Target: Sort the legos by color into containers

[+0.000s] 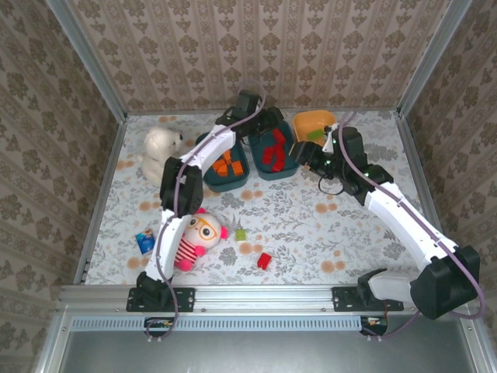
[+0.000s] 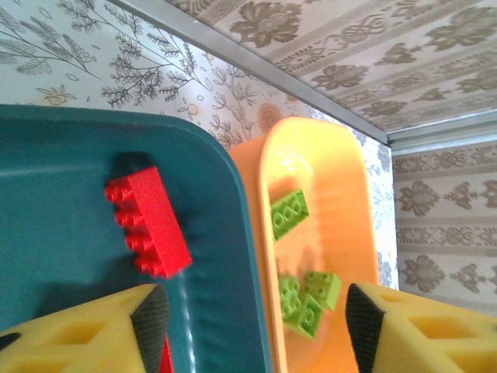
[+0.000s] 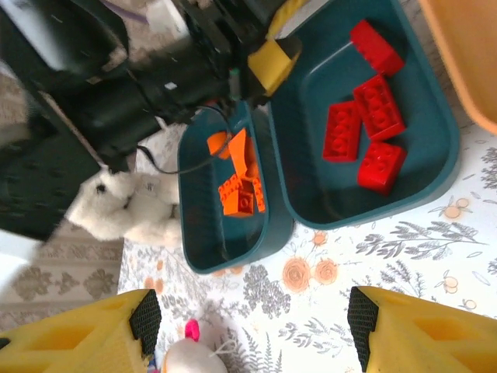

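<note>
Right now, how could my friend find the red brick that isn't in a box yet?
Look for the pink striped doll lying near the front edge of the table. Two loose bricks lie just to its right on the flowery cover. The red brick is the one closer to that front edge; its neighbour, the green brick, sits farther back.
</note>
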